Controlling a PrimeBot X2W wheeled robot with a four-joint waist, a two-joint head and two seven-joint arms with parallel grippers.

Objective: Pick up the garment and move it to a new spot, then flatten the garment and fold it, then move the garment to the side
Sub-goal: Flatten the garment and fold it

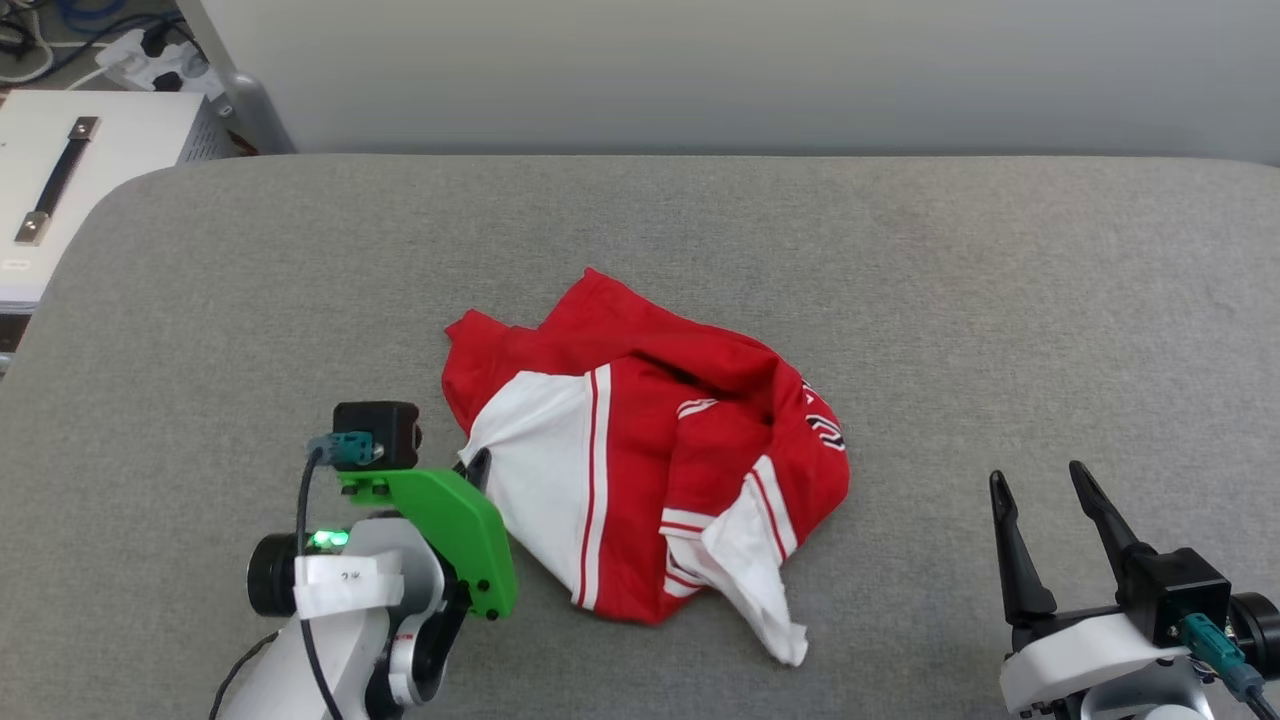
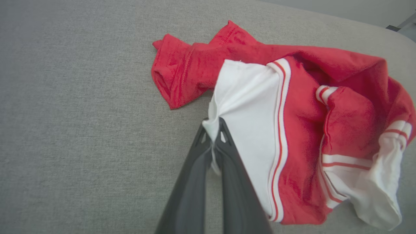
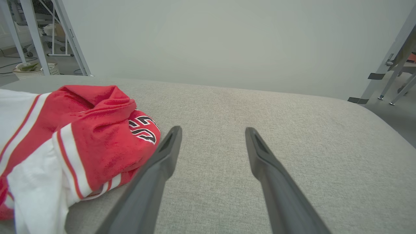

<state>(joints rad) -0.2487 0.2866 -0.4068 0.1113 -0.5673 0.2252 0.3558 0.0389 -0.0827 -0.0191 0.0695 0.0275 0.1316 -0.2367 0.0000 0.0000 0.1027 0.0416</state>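
The garment, a red jersey with white sleeves and striped trim, lies crumpled in the middle of the grey padded surface. My left gripper sits at its left edge. In the left wrist view the left gripper is shut on a pinch of the garment's white sleeve. My right gripper stands open at the lower right, apart from the cloth. In the right wrist view the right gripper has bare surface between its fingers, and the garment lies to its left with black lettering showing.
A white box with a dark handle stands off the surface's far left corner, with cables behind it. A pale wall runs along the far edge. Metal frame legs stand beyond the right side.
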